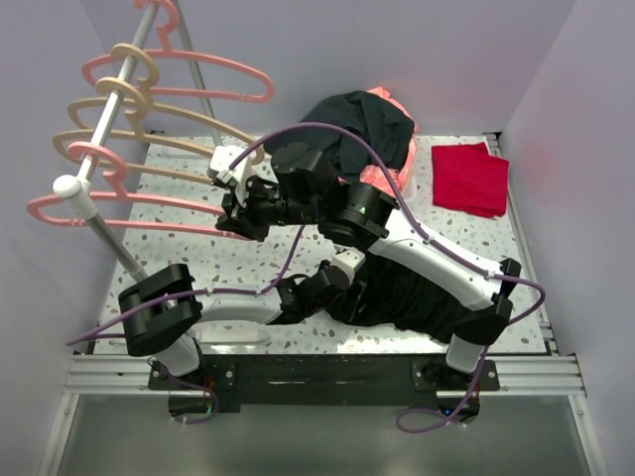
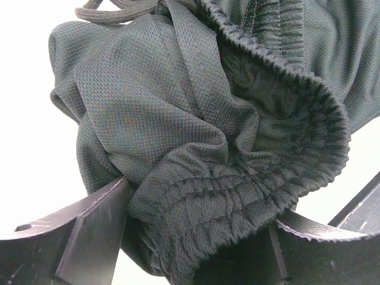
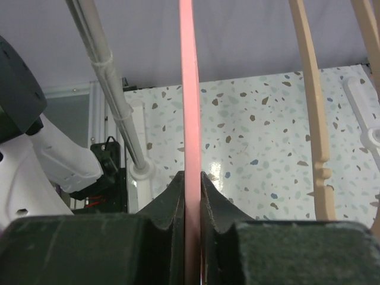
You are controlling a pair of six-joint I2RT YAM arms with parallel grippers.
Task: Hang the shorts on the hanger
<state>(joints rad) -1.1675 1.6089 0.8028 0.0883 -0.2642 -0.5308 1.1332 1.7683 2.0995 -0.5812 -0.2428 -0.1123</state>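
Note:
The black shorts (image 1: 407,297) lie bunched on the table at the near middle, partly under my right arm. My left gripper (image 1: 332,280) is part open around their gathered waistband (image 2: 225,196), which fills the gap between the two fingers (image 2: 89,237) in the left wrist view. The pink hanger (image 1: 129,203) hangs lowest on the rack at the left. My right gripper (image 1: 230,210) is shut on its long arm (image 3: 190,89), the thin pink bar running straight up from between the closed jaws in the right wrist view.
Several more pink and beige hangers (image 1: 109,104) hang on the sloping rack pole (image 1: 99,159); a beige one (image 3: 312,119) is just right of the held bar. A dark garment (image 1: 372,124) is heaped on the basket at the back. A folded red cloth (image 1: 471,178) lies back right.

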